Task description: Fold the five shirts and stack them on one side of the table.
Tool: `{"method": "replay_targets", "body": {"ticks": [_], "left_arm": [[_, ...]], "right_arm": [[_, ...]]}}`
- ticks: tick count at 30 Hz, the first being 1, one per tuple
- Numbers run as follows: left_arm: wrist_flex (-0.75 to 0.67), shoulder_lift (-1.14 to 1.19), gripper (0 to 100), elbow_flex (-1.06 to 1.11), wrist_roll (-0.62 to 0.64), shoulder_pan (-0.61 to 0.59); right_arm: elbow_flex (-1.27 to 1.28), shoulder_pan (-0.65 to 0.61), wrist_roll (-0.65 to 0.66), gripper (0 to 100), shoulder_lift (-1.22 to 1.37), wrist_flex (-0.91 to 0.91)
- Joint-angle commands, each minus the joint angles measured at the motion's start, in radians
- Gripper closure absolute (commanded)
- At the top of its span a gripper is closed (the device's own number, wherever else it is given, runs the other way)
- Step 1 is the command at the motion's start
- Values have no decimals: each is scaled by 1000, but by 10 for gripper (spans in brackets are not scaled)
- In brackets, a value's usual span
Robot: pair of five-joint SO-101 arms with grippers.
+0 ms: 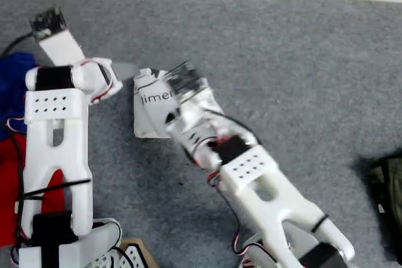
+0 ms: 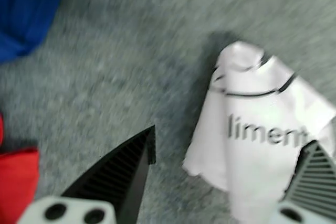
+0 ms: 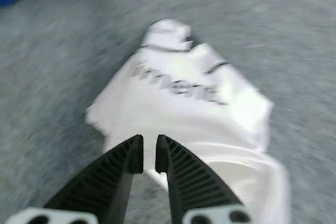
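One white shirt [image 3: 184, 103], left jaws spread wide, right jaws nearly closed above it, grey table [image 1: 301, 61] around

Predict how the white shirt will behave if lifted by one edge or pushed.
Probably floppy: the white shirt lies in soft, rumpled folds, so a lifted edge would likely drape and unfold. It looks thin and light. Pushed, it would likely bunch up on the fuzzy grey table rather than slide.

You are seeing the white shirt [image 1: 147, 117] lying crumpled mid-table, while the blue shirt [image 1: 12, 83] and red shirt [image 1: 7, 174] are lying together at the edge.
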Motion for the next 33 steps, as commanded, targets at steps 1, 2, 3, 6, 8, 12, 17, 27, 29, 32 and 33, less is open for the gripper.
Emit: {"method": "replay_targets", "body": {"ticks": [1,2,3,6,8,12,17,27,29,32,33], "left_arm": [[-84,-12,589,81,9,-13],[-112,-12,589,111,9,-13],[-133,-12,589,134,9,-13],[-169,-12,589,183,9,-12],[-157,-7,591,188,9,-10],[-152,-5,745,186,9,-8],[-213,-2,999,186,11,-8],[-350,-2,993,257,14,21],[-350,-2,993,259,12,47],[-368,-2,993,285,9,84],[-384,-2,993,295,9,96]], "right_arm": [[-53,-68,28,939,33,5],[-53,-82,28,939,45,5],[-51,-93,28,939,53,5],[-51,-134,26,939,79,5],[-51,-160,26,940,97,5],[-54,-173,26,940,142,-19],[-59,-166,26,940,202,-39],[-61,-31,28,983,248,-139],[-62,-15,28,991,246,-139],[-74,-4,28,991,246,-140],[-79,1,28,991,246,-139]]}}
